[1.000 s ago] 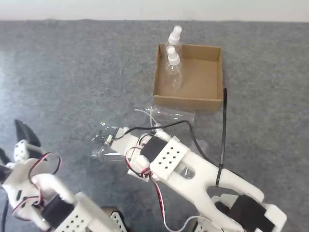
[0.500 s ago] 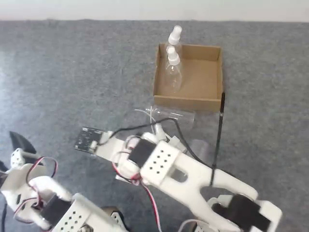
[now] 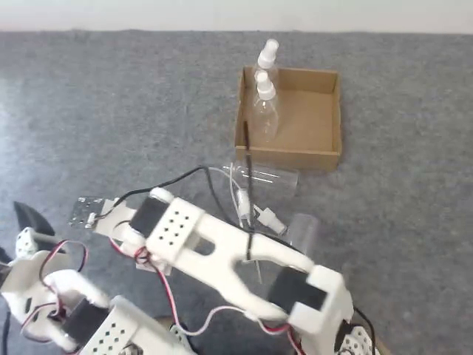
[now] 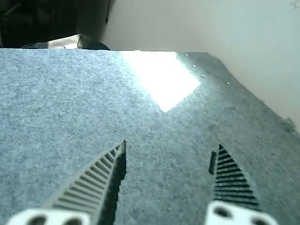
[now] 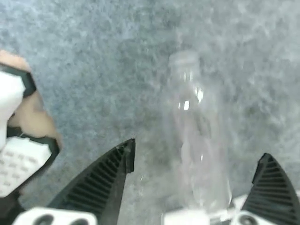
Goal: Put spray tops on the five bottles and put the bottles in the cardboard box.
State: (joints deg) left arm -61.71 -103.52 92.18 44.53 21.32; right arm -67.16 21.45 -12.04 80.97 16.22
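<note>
lying on the grey counter (image 5: 93, 56): one clear bottle (image 5: 197, 117), untopped, open neck pointing away from the right gripper (image 5: 198, 151). right fingers are spread wide, one on each side of the bottle's body, not clamped on it; whether either touches it cannot be told.

right arm (image 3: 222, 244): reaches low across the front of the counter in the high view, its wrist end near the left arm.

left gripper (image 4: 171, 147): fingers apart, nothing between them, over bare counter. in the high view it sits at the front left corner, well apart from the box.

box (image 3: 325, 159): cardboard, open at the top, at the far middle of the counter.

boxed bottle (image 3: 264, 111): clear, white spray top fitted, inside the box against its left wall as the high view shows it.

corner bottle (image 3: 267, 55): clear, top fitted, upright at the box's far left corner; inside or just behind the wall cannot be told.

side bottle (image 3: 270, 176): clear, untopped, on its side just in front of the box's near wall.

loose top (image 3: 272, 220): white, with tube, on the counter between the side bottle and the right arm.

fifth bottle (image 3: 303, 228): clear, untopped, just beside the loose top, partly hidden by the right arm.
</note>
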